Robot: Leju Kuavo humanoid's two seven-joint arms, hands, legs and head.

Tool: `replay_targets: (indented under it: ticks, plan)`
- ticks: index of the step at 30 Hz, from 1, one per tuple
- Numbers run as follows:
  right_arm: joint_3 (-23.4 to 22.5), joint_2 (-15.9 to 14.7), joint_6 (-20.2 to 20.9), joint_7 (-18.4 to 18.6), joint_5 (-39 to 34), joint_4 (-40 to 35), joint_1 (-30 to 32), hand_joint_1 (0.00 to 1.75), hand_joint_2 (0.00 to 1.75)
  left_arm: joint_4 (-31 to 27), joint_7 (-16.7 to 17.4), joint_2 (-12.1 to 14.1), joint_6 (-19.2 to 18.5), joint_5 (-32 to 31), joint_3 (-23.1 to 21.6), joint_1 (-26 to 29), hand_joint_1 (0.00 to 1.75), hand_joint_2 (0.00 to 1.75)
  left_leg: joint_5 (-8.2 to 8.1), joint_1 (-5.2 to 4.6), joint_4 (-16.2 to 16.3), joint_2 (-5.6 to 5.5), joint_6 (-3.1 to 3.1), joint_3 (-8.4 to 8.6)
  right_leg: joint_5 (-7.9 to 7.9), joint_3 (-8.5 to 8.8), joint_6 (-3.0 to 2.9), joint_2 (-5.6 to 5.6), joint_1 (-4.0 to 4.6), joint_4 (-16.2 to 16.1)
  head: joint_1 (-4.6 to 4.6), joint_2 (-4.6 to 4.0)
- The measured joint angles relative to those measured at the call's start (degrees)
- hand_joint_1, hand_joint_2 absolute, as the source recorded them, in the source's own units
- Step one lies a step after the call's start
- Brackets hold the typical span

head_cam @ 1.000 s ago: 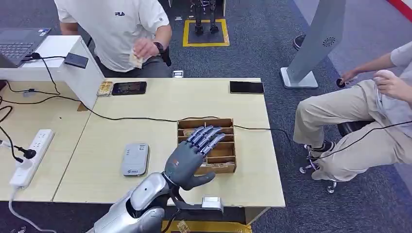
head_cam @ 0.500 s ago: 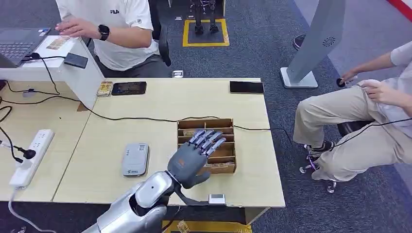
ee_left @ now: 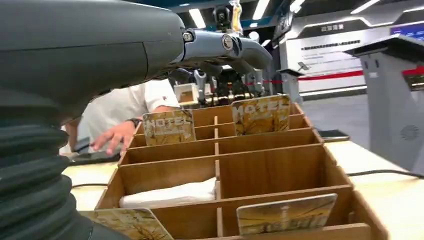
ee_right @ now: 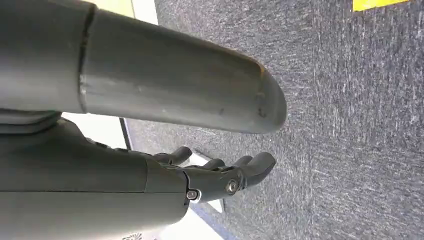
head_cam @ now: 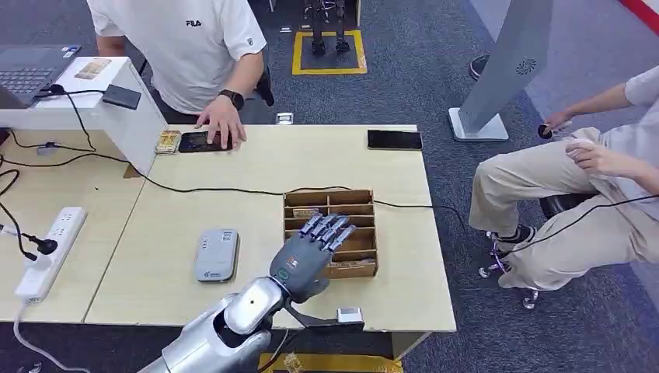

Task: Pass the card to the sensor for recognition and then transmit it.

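Wooden divided box (head_cam: pixel 353 208) sat on the pale surface (head_cam: pixel 256 167), with the left hand (head_cam: pixel 307 260) hovering over its near-left compartments. Fingers (head_cam: pixel 326 228) were spread apart and extended above the box, holding nothing. In the left wrist view, the fingers (ee_left: pixel 225 45) hung over the far rows; two hotel cards stood upright just below the fingertips, one card (ee_left: pixel 169 127) to one side and another (ee_left: pixel 261 114) beside it, neither touched. A further card (ee_left: pixel 285 214) leaned in the row nearest the wrist, and a white folded item (ee_left: pixel 172 194) lay in a middle compartment. Grey sensor (head_cam: pixel 217 254) lay flat on the surface, well apart from the fingers on the thumb-opposite side. Right hand (ee_right: pixel 220 175) hung over carpet with fingers open and extended, holding nothing. A person's hand (head_cam: pixel 221 124) rested on a phone (head_cam: pixel 203 141) at the far edge.
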Motion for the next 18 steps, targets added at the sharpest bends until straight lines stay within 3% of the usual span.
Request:
replay_targets:
  ticks: [18]
  plan:
    - [-0.85,1.20,0.52,0.02,-0.02,-2.56,0.62,0.00,0.00,3.54,4.70,-1.47,3.45,-7.41,0.02,1.25,0.00,1.75,0.00,0.00,0.00,-0.01,0.00,-0.02,0.00,0.00,0.00,-0.02,0.00,0.00,0.00,0.00]
